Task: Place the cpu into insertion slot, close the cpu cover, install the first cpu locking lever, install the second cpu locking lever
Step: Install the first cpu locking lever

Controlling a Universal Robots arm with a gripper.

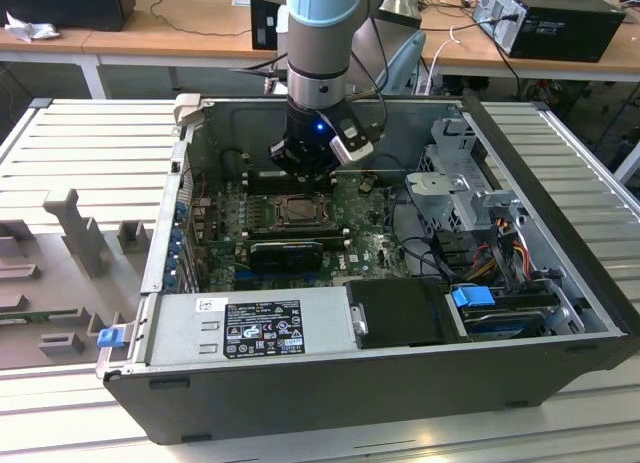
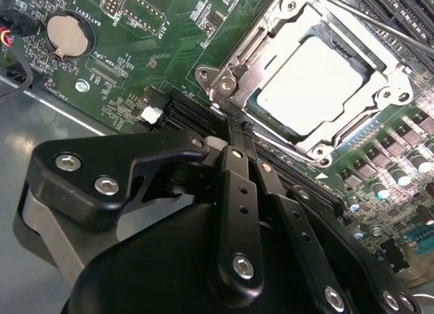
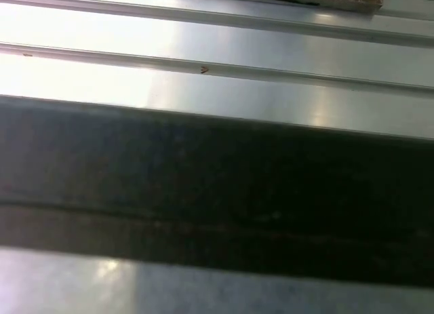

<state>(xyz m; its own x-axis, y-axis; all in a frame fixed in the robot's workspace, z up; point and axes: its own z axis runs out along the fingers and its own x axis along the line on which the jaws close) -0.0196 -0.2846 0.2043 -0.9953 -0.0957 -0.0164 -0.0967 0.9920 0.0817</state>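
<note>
The cpu, a pale square chip, lies in the insertion slot on the green motherboard. The cpu cover, a shiny metal frame with a square window, lies flat over the chip's edges. A thin locking lever runs as a rod along one side of the socket; whether it is latched I cannot tell. My gripper hangs just beside a corner of the socket, its two black fingers pressed together with nothing between them. In the exterior view the gripper sits low inside the open case, right behind the socket.
A black graphics card lies in front of the socket, and the power supply lines the case's near wall. A drive cage and cables fill the exterior view's right. A coin battery and memory slots flank the socket.
</note>
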